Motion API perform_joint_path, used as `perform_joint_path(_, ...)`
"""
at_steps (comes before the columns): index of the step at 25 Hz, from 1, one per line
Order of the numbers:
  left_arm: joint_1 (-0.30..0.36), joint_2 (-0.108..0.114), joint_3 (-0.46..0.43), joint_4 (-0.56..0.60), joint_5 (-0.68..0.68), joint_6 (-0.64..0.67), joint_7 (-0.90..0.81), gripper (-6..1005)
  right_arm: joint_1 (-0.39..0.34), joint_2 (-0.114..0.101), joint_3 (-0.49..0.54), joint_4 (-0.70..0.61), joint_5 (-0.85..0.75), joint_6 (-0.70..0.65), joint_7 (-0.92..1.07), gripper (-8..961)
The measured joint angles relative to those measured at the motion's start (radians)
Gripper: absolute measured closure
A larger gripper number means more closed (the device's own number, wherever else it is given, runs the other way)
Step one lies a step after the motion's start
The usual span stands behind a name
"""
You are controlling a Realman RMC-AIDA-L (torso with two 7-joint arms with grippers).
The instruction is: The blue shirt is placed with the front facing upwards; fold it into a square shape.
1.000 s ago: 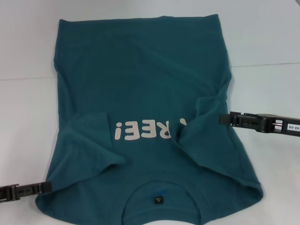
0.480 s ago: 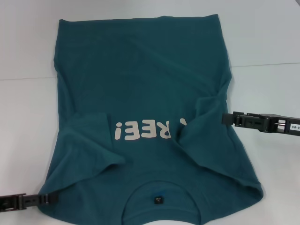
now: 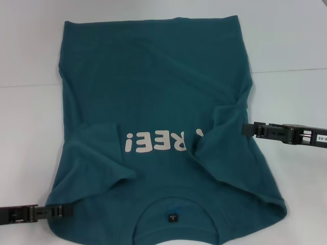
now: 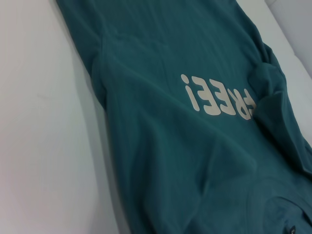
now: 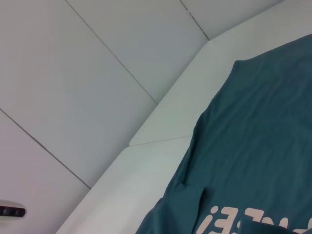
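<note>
I count one blue shirt (image 3: 163, 117), one white table (image 3: 291, 46) and two tools. No containers here.

The shirt lies spread on the table, front up, collar end nearest me and hem at the far end. Both short sleeves are folded inward over the chest. One off-white print (image 3: 153, 141) sits across the chest between the two folded sleeves; I read it upside down as "REE!" with the first letter hidden under the right sleeve fold. In the left wrist view the print (image 4: 218, 96) reads "FREE!" upside down. One small dark tag (image 3: 172, 218) sits inside the collar; its writing is too small to read.

My left tool (image 3: 65, 210) is at the shirt's left shoulder edge, its tip over the fabric. My right tool (image 3: 247, 129) is at the shirt's right edge, beside the folded right sleeve. A white label on the right arm shows digits I can only partly read. I cannot tell whether either tool is open or closed.
</note>
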Motion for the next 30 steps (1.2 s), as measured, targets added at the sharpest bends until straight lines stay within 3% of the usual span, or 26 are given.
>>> perform_joint_path(22,-0.007,0.001,0.041,0.025,0.047,-0.030,-0.008,252,-0.008,0.006,0.000,0.000,0.002,-0.005,-0.003,43)
perform_joint_path(30,-0.007,-0.005,0.051,0.044,0.050,-0.047,-0.026,603,-0.008,0.010,0.001,0.000,0.002,-0.006,-0.004,45)
